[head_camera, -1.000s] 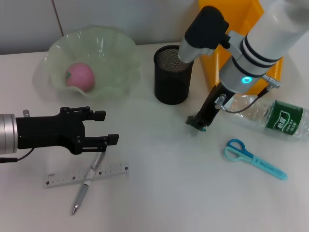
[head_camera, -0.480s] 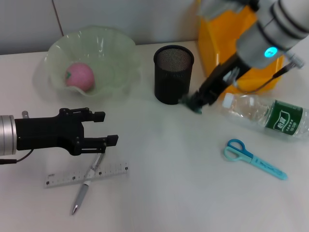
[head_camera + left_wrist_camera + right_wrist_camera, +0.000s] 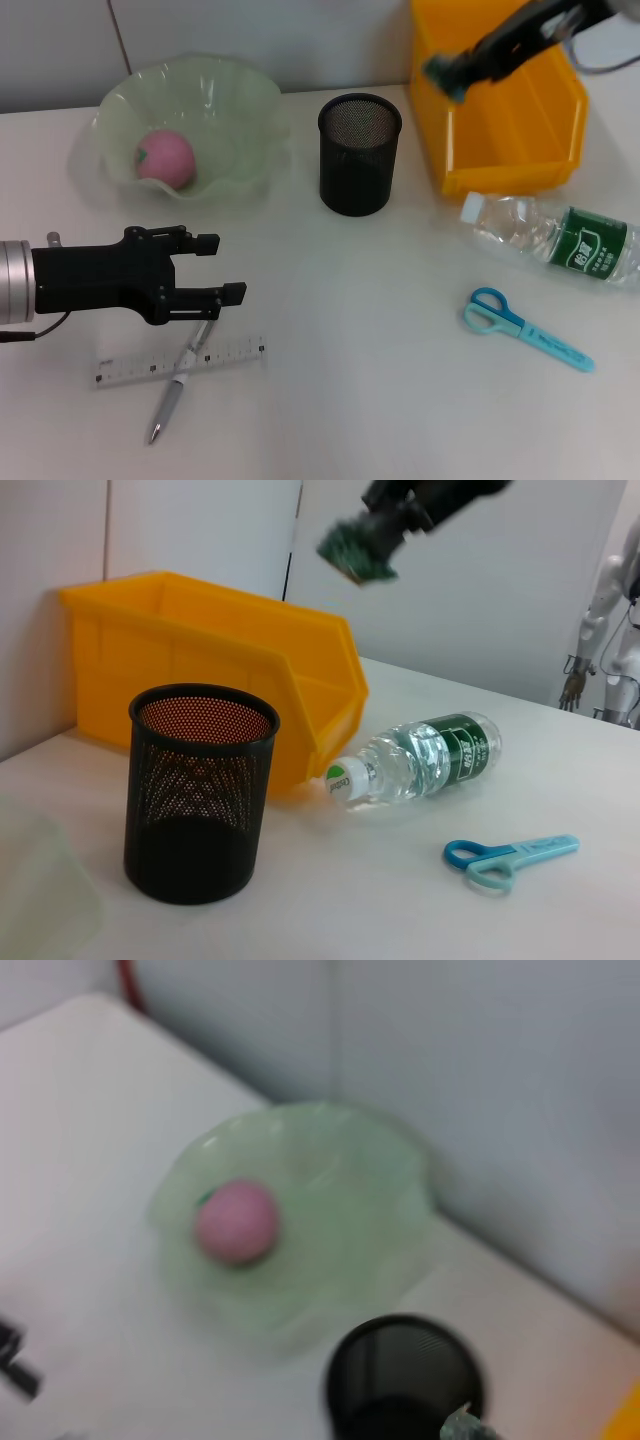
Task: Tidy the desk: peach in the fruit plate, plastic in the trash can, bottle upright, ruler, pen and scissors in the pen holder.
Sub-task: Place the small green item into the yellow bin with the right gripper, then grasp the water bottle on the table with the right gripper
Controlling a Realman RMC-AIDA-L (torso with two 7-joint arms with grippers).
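Note:
My right gripper (image 3: pixel 447 71) is shut on a small green piece of plastic (image 3: pixel 440 72) and holds it in the air over the near-left corner of the yellow bin (image 3: pixel 520 150). The plastic also shows in the left wrist view (image 3: pixel 358 550). My left gripper (image 3: pixel 222 266) is open and empty, hovering just above the pen (image 3: pixel 178 382) that lies across the ruler (image 3: pixel 130 369). The peach (image 3: pixel 165 156) lies in the green fruit plate (image 3: pixel 240 100). The black mesh pen holder (image 3: pixel 358 155) stands empty. The clear bottle (image 3: pixel 550 238) lies on its side. The blue scissors (image 3: pixel 525 328) lie in front of it.
The yellow bin stands against the back wall at the right, beside the pen holder. The bottle lies just in front of the bin. The white desk (image 3: pixel 350 400) stretches between the pen and the scissors.
My right gripper has risen from the desk beside the pen holder, carrying the plastic up and back to above the yellow bin. The left arm has not moved.

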